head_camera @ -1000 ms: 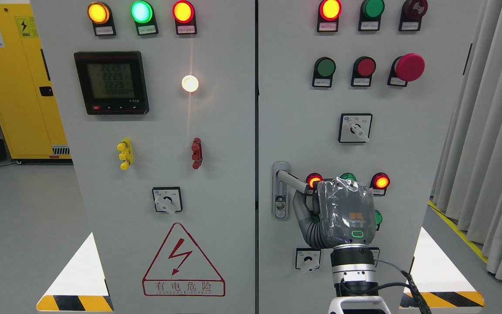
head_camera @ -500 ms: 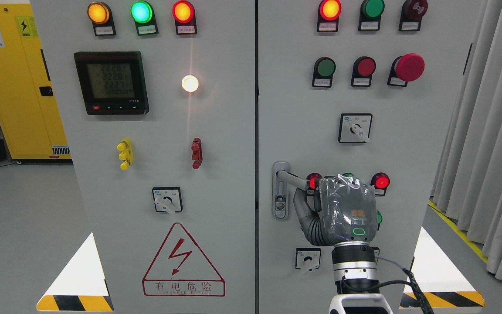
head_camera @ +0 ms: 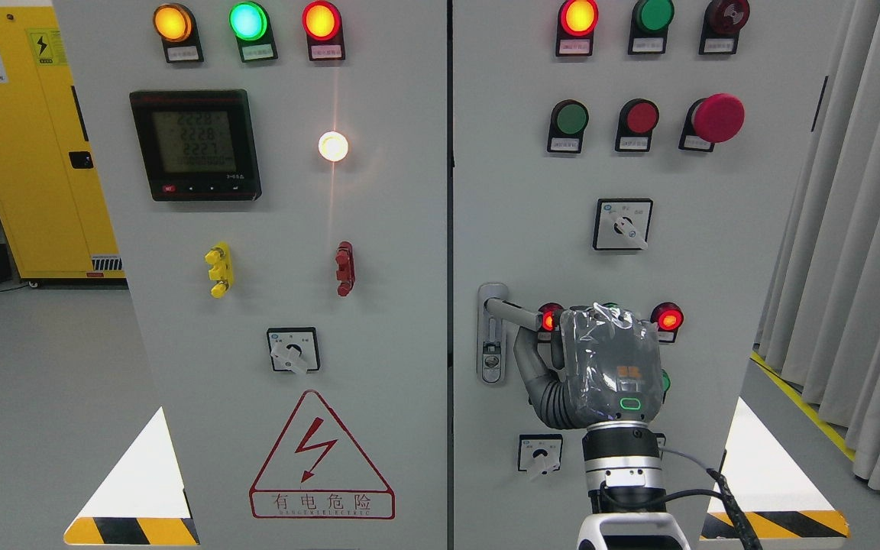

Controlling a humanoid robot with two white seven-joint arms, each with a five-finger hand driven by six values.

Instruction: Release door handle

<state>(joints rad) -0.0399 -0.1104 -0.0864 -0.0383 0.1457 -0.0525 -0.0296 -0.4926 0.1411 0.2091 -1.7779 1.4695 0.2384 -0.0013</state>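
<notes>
The grey door handle (head_camera: pixel 512 313) sticks out to the right from its lock plate (head_camera: pixel 492 336) on the right cabinet door (head_camera: pixel 532 191). My right hand (head_camera: pixel 554 347), wrapped in clear plastic, is raised just right of the handle's free end, back toward the camera. Its thumb (head_camera: pixel 525 359) curls up under the lever against its underside. A small gap with a lit red lamp (head_camera: pixel 549 316) shows between the lever's tip and the hand. The other fingers are hidden behind the hand's back. The left arm is out of view.
Lamps, push buttons, a red mushroom button (head_camera: pixel 717 118) and rotary switches (head_camera: pixel 622 224) cover the right door around the hand. The left door (head_camera: pixel 272 305) carries a meter and a hazard sign. Grey curtains (head_camera: pixel 860 229) hang at right, a yellow cabinet (head_camera: pixel 27 137) at far left.
My right hand has barely moved. The handle's tip has risen a little toward level.
</notes>
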